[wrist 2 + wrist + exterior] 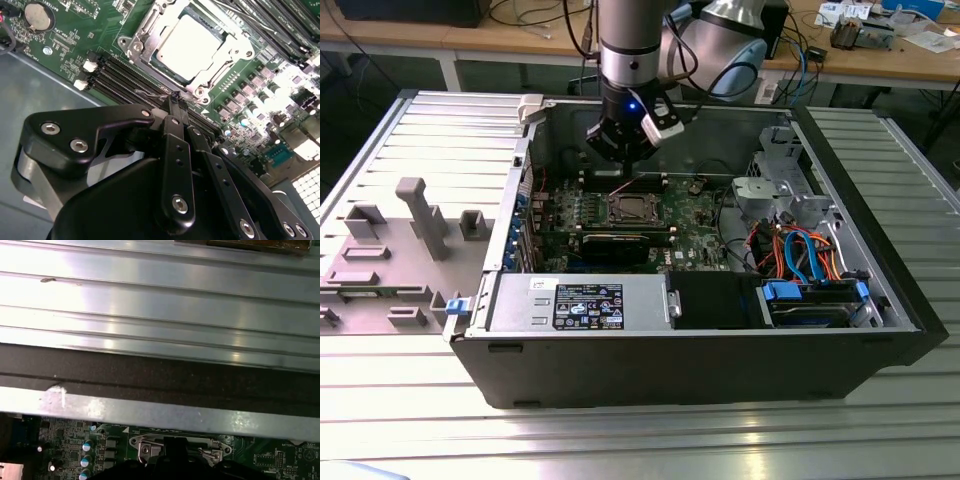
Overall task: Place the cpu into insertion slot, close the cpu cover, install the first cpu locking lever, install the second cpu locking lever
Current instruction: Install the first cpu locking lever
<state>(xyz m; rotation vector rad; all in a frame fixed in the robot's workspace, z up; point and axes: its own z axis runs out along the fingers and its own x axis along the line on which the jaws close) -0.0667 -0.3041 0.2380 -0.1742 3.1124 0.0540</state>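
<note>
Ribbed metal table (620, 440) is nearest. The open-topped case (670, 370) sits on it, with its dark front wall along the lower frame.

Just inside that wall, the power supply (520, 300) carries a black label (588, 305) with white print too small to read. At lower right is a drive cage (810, 300) with blue tabs, and orange and blue cables (800, 250) are bunched behind it.

Green board (700, 215) is mid-frame. The slot (632, 209) is at its centre, with open room straight above it and case walls on all sides.

In the second wrist view the cpu (189, 45) is seated in the slot. The cover (145, 37) is down around it, with the silvery top showing through the cut-out. Black memory slots (120, 75) run just beside the slot edge.

Gripper (175, 97) hangs over the far edge of the slot, fingers clenched together. The tips are at the thin wire lever (150, 93). Can't tell if they touch it.

Grey fixtures (420, 215) stand on the table at the exterior view's left, close beside the case. A wooden bench (880, 60) with clutter runs along the top of the frame, farthest back.
</note>
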